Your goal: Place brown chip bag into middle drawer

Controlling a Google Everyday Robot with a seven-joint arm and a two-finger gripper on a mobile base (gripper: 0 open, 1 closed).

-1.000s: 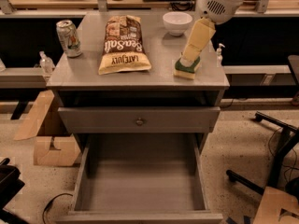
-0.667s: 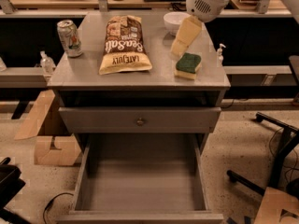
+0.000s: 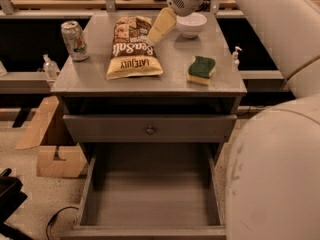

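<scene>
gripper [image 3: 158,29] hanging over the brown chip bag [image 3: 131,51], covering its upper right corner, arm [image 3: 272,174] blocking out the whole right side, bowl [image 3: 194,25] rim hiding partly behind the wrist, middle drawer [image 3: 150,199] front running off the bottom edge, can [image 3: 74,40] label blurring past reading

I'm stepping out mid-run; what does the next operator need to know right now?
Claw: over the far right corner of the chip bag; contact unclear.
Chip bag: lying flat on the cabinet top, between the can and the sponge.
Drawer: pulled open below, bag not in it.
Done: drawer is open.
Left: grasp the bag, carry it down, release it in the drawer.
</scene>
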